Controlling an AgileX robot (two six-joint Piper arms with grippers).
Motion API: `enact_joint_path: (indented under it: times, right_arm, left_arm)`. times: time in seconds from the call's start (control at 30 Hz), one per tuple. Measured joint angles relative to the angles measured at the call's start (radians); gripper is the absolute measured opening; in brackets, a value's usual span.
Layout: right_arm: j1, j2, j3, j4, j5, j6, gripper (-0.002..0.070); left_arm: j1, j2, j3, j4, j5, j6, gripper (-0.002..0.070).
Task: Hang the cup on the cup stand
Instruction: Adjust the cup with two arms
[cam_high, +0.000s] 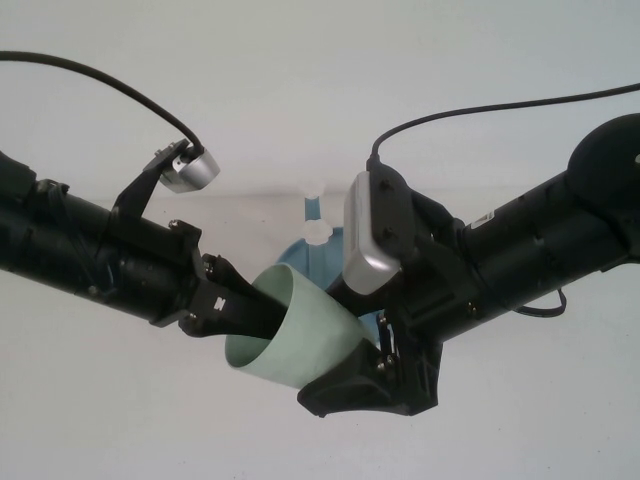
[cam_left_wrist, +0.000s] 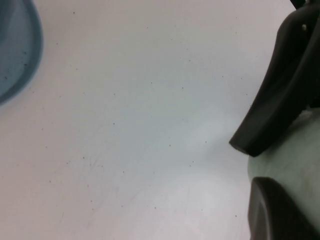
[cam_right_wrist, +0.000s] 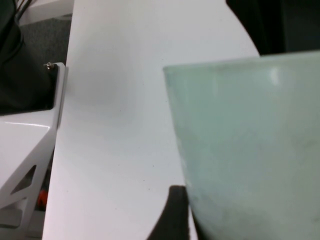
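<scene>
Both my arms are matte black, built from thick round segments. My left arm (cam_high: 90, 255) carries a small silver-grey camera (cam_high: 190, 170) on a black angled bracket, with a black cable curving away from it. My right arm (cam_high: 540, 240) wears a larger silver-edged camera block (cam_high: 375, 232), also fed by a black cable. My right gripper (cam_high: 372, 385) has a broad black housing with small screws; my left gripper (cam_high: 232, 310) is black too.

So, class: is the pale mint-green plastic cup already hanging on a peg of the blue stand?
No: the pale mint-green plastic cup lies tilted, held in the left gripper.
</scene>
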Motion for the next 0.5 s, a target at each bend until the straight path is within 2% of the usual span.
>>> enact_joint_path:
  times: [0.2,0.5]
  right_arm:
    - [0.000,0.001,0.000,0.000,0.002,0.000,0.0610]
    - [0.000,0.001,0.000,0.000,0.002,0.000,0.0592]
  left_arm:
    - [0.000,0.000,0.000,-0.002,-0.002,0.009,0.0011]
    - [0.000,0.000,0.000,-0.002,-0.002,0.025,0.0011]
